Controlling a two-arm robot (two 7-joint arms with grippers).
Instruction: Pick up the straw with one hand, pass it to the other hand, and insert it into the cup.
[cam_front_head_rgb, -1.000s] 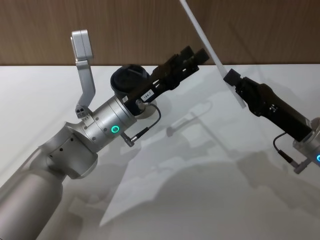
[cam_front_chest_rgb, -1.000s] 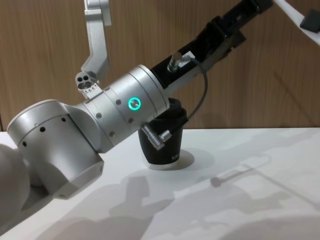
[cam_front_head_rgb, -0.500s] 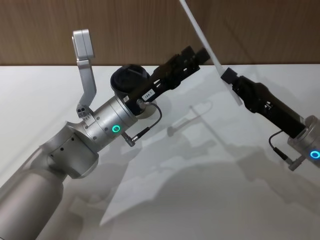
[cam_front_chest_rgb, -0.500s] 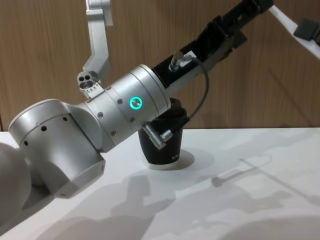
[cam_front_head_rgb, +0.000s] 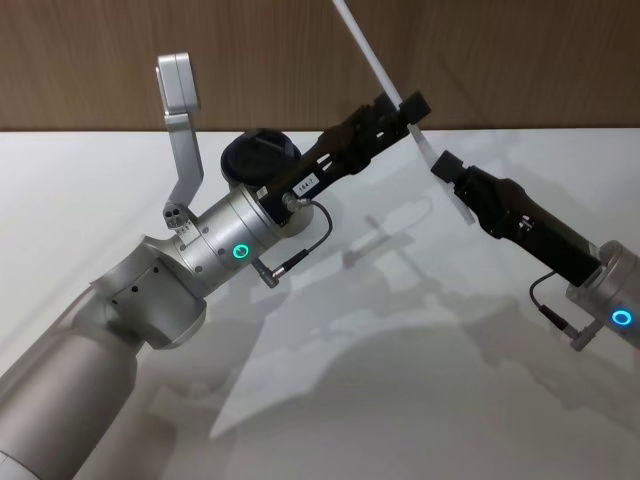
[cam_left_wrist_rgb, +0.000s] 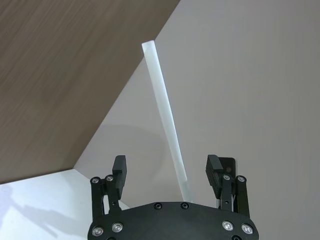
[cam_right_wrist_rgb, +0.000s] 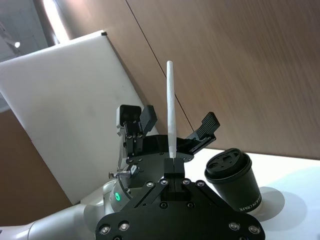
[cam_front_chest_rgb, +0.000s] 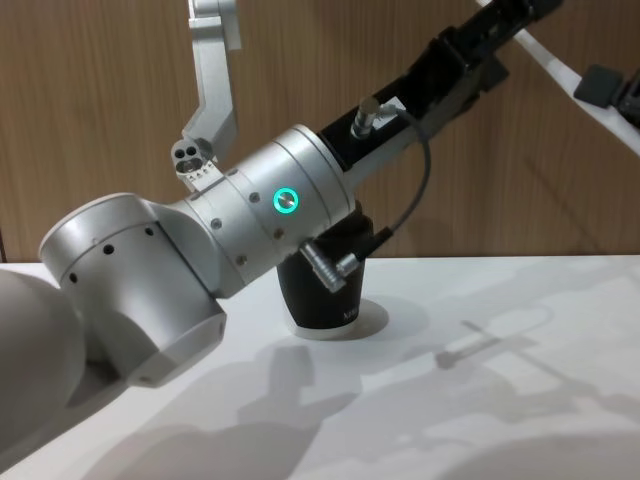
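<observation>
White table (cam_front_head_rgb: 450, 420) takes up the near field, with a wood-panel wall (cam_front_head_rgb: 520, 60) along its far edge. Arm shadows lie across the tabletop.

Left arm (cam_front_head_rgb: 150, 310): silver, green ring lit. It comes in near-left and runs diagonally to the far right. A silver bracket (cam_front_head_rgb: 180, 120) sticks up off its wrist.

Right arm (cam_front_head_rgb: 610, 300): comes in from the right edge, pointing far-left.

Cup (cam_front_head_rgb: 255, 160): black, lidded, upright on the table, far centre-left. The left arm's wrist and gripper body cross in front of it. In the head view part of the lid shows. In the chest view the wrist covers the top, leaving the lower wall and white bottom rim clear.

Left gripper (cam_front_head_rgb: 400, 105): raised off the table, just right of the cup, fingers spread wide. The straw (cam_front_head_rgb: 370, 50) runs between them. In the left wrist view there is a gap on each side, pads not on it.

Right gripper (cam_front_head_rgb: 447, 168): near-right of the left gripper, just beside it, clamped on the straw's lower part.

The straw is in the air to the right of the cup, tilted with its top leaning far-left. A short lower end pokes out below the right gripper.

A thin black cable (cam_front_chest_rgb: 427, 175) loops off the left wrist, close to the cup.
</observation>
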